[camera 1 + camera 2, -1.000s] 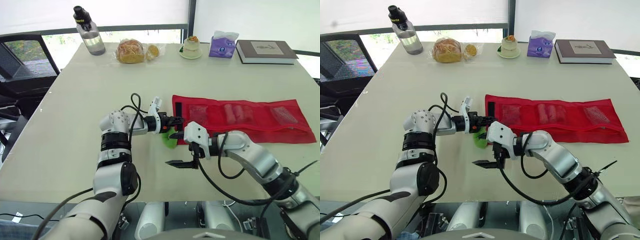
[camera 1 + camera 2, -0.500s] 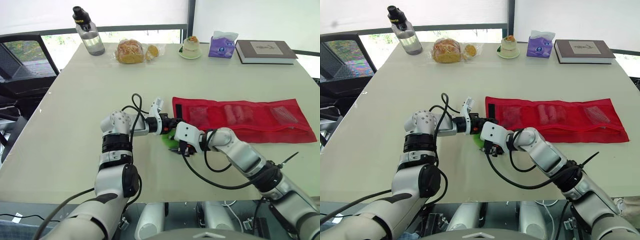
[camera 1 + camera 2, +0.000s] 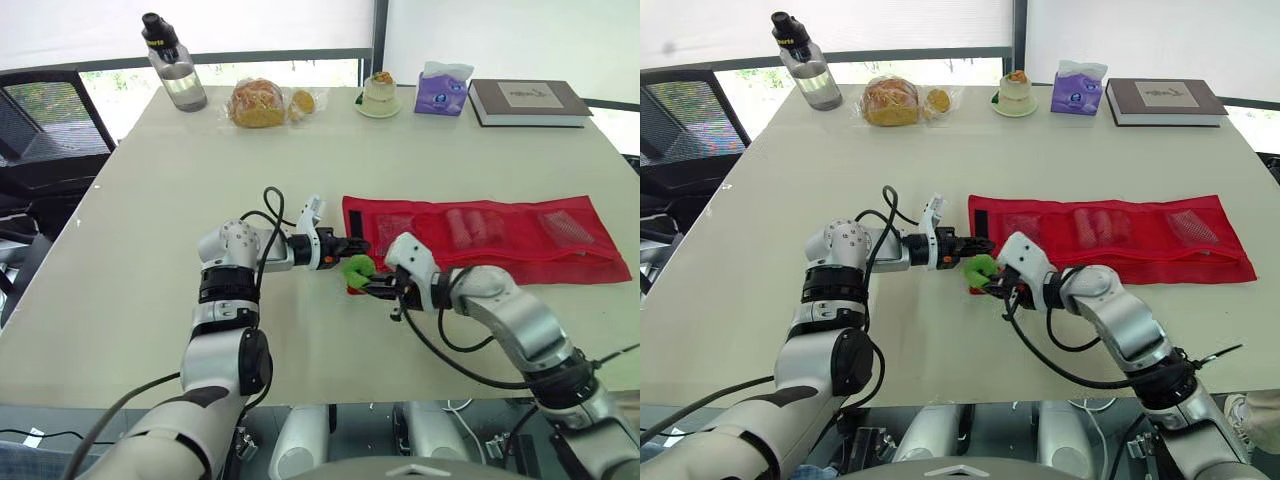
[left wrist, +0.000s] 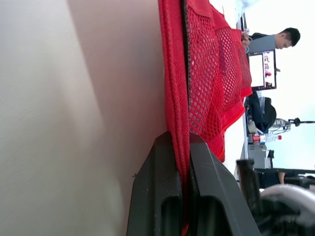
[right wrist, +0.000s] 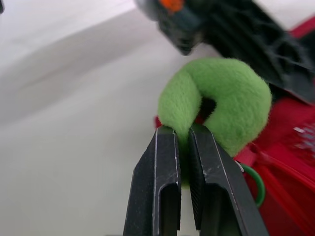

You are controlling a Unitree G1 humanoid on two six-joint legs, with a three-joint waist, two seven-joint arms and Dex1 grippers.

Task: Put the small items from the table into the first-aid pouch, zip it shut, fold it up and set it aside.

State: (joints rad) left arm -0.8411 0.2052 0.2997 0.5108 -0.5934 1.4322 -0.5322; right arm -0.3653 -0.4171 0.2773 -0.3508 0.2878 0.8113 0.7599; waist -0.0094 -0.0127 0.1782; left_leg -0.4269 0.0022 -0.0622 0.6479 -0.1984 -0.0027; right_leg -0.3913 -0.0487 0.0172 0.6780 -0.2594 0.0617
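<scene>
Pinching the pouch (image 3: 490, 238) edge, left gripper (image 4: 180, 142) faces right gripper's (image 5: 180, 132) scrunchie (image 5: 236, 101).

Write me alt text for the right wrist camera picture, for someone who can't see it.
The right gripper has its black jaws shut on a fuzzy green loop, pinching one side of it over the pale table. The edge of the red pouch lies just beyond the loop.
</scene>
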